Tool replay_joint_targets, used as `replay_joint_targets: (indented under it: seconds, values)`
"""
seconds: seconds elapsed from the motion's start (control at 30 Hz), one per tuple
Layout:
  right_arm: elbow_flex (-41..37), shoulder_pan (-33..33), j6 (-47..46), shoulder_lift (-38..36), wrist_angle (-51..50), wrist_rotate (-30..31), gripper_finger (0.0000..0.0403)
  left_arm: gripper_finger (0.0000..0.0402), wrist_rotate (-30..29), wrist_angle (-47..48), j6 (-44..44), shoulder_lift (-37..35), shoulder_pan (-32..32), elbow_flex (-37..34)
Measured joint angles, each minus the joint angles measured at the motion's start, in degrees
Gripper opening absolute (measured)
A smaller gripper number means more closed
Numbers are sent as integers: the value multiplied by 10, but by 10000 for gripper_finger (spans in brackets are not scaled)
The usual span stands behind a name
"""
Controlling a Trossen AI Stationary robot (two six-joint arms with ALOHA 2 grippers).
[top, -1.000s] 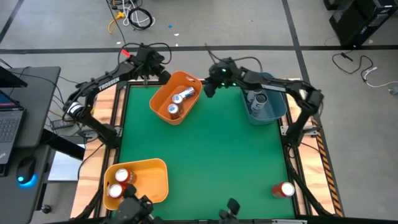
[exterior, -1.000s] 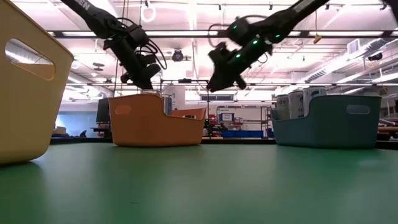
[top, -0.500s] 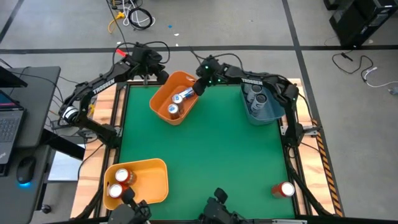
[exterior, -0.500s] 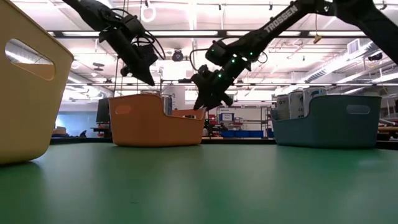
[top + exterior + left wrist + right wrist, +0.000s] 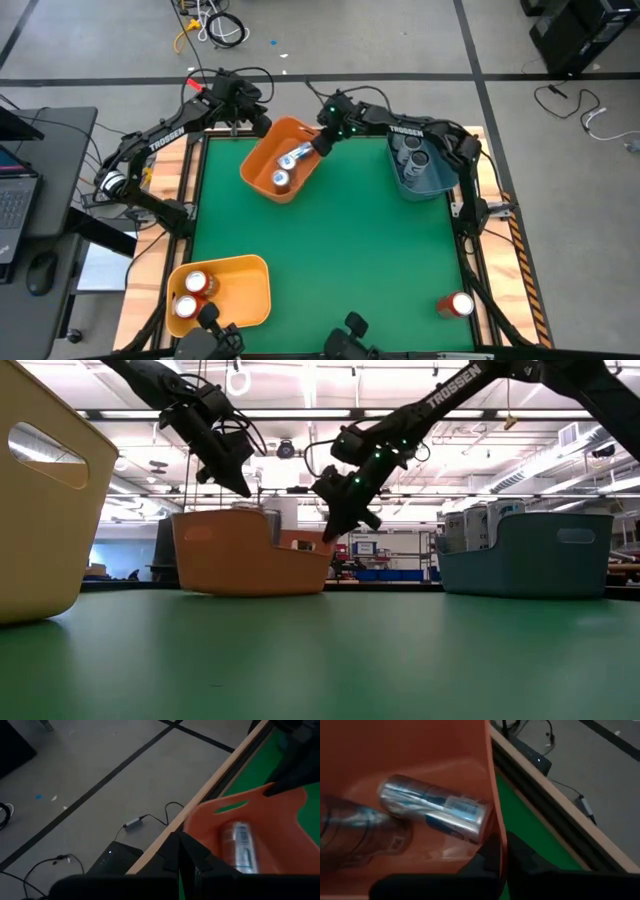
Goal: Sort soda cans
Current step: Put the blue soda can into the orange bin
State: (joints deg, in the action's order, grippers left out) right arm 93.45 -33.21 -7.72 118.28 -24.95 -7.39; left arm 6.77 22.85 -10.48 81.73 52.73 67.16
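Three bins: orange bin holds white-and-blue cans
Right gripper: clamped on that bin's wall (bin looks tilted)
Left gripper: closed, empty
Risk: bin tipping, cans spilling
Stray: red can, table corner

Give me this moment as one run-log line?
right claw: shut on orange bin rim | left claw: shut, behind bin | red can: still unsorted on table

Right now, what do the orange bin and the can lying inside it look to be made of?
Orange open-topped bin: likely moulded plastic, matte, with a thin smooth wall and a cut-out handle slot. White-and-light-blue cylindrical can: probably thin metal, glossy, with bright silvery reflections along its printed side.
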Motion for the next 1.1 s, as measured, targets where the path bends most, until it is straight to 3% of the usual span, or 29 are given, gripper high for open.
replay_joint_targets:
  seconds: [0.27, 0.67, 1.1]
  values:
    - [-4, 17, -38, -21, -122, 4, 12, 1, 8, 0, -1, 0, 0, 0]
    - [-4, 28, -60, -50, -185, 4, 2, 1, 34, 0, -2, 0, 0, 0]
    - [-2, 36, -62, -57, -350, -10, 3, 1, 53, 17, -9, 0, 0, 0]
